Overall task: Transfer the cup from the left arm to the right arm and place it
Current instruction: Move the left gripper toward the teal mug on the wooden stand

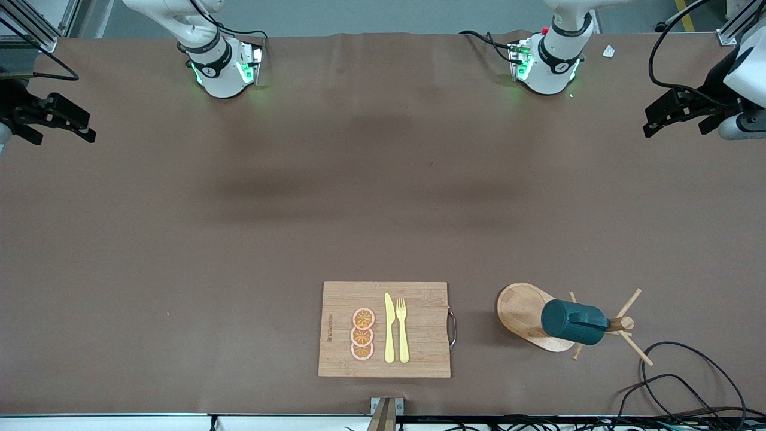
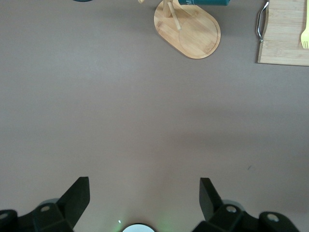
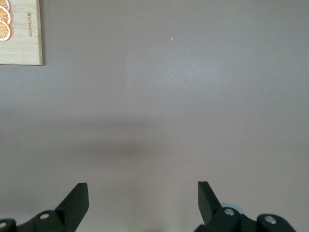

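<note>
Both tools wide open, empty: left tool point(image 2: 142, 200), right tool point(image 3: 142, 200). Cup point(image 1: 574, 322) hangs on mug tree point(image 1: 622, 324); rigid, likely slick glaze, so pinch the wall.

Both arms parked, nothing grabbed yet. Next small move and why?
Probably bring the left gripper down toward the cup. The cup hangs on a peg of the wooden rack beside the cutting board, toward the left arm's end. Both grippers are open and empty; the right gripper waits at its own end of the table.
</note>
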